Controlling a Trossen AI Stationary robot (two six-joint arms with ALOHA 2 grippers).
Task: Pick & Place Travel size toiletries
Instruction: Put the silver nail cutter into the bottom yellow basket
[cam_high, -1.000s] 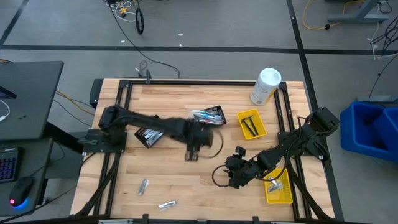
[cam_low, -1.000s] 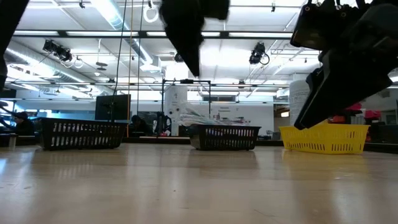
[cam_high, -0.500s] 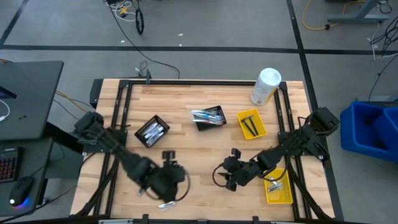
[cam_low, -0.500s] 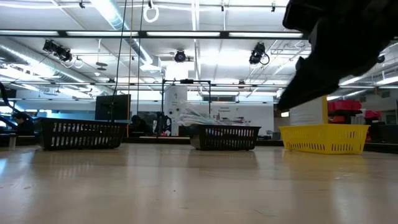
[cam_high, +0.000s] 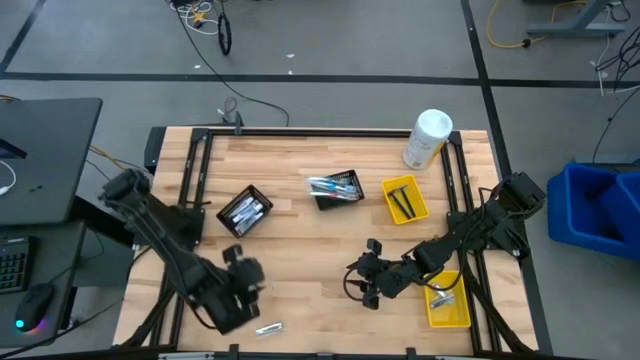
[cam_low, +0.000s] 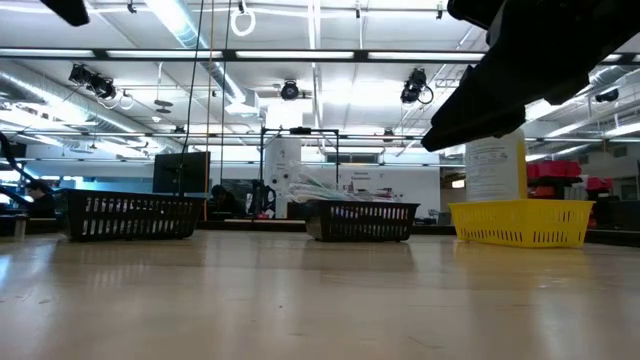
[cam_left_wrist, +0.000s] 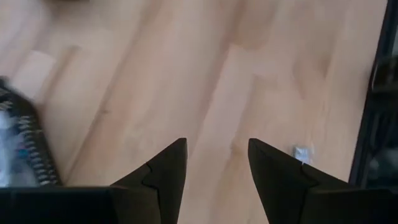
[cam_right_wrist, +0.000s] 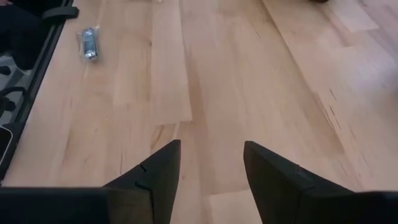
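One silvery packet (cam_high: 268, 327) lies loose on the tabletop (cam_high: 300, 190) near the front edge, just beside the left tool (cam_high: 243, 268); the same kind of packet shows in the right wrist view (cam_right_wrist: 89, 43) and as a small pale bit in the left wrist view (cam_left_wrist: 302, 152), lying flat on bare wood. More toiletries sit in containers: a pile of white-blue tubes and brushes in the middle black mesh basket (cam_high: 335, 187), silvery items in the left black mesh basket (cam_high: 245, 211), dark-handled razors in the far yellow tray (cam_high: 404, 199), a few small pieces in the near yellow tray (cam_high: 447, 302) at the right front. Left tool hangs over the front-left of the tabletop, fingers (cam_left_wrist: 163, 171) spread apart with bare wood between them, nothing held. Right tool (cam_high: 368, 282) hovers low over the front-centre, well apart from the packet, fingers (cam_right_wrist: 158, 168) likewise parted and empty. Low view shows both baskets (cam_low: 130, 216) (cam_low: 362, 221) and a yellow tray (cam_low: 520, 223) standing on the wood, with the right arm as a dark mass above. Big white canister (cam_high: 427, 138) stands upright at the far right corner, beside the far yellow tray. Blue bin (cam_high: 603, 212) on the floor off the right side.
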